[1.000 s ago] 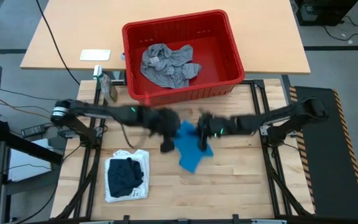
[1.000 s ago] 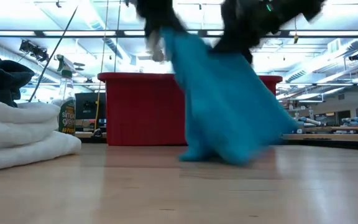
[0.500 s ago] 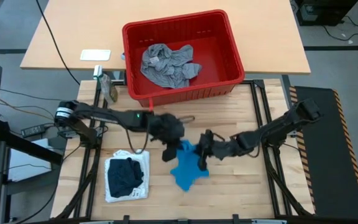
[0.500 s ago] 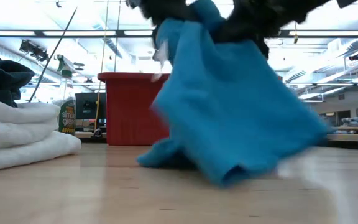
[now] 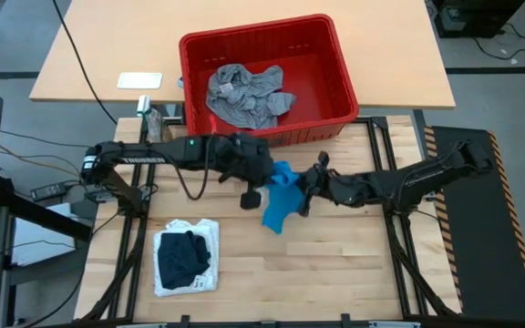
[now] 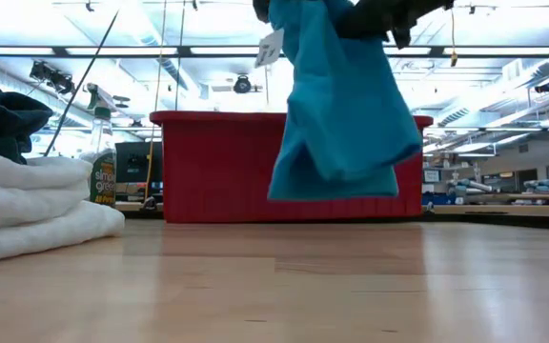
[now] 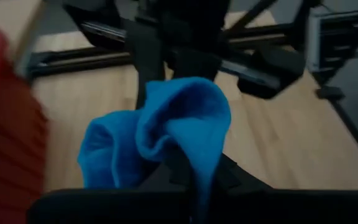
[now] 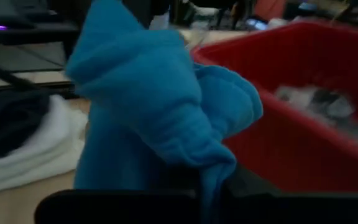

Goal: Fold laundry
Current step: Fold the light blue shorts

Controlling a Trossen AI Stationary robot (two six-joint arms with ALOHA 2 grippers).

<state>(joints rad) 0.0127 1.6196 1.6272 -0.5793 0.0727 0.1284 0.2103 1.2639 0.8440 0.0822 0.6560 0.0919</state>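
**Blue garment: held clear of the bench by both end effectors**

Blue garment: bright blue cloth, suspended above the wooden bench near its middle, just in front of the red basket. In the low view its lower hem hangs free, with a clear gap between cloth and bench surface. A white tag shows at its upper edge.

Left end effector: reaching in from the bench's left side, fingers together and clamped on the garment's left upper part.

Right end effector: reaching in from the right side, fingers likewise clamped on the garment's right upper part. The two sit close together, the cloth bunched between them.

Grey garment: crumpled inside the red basket, towards its left half; the basket's right half is bare floor.

Folded stack: a dark navy garment lying on top of a white garment, at the bench's front left, well apart from the hanging cloth.

Spray bottle: upright beside the basket's left wall, at the bench's rear left edge.

Open room: bare wood runs across the front centre and whole right side of the bench, from the stack's right edge to the right frame rail.
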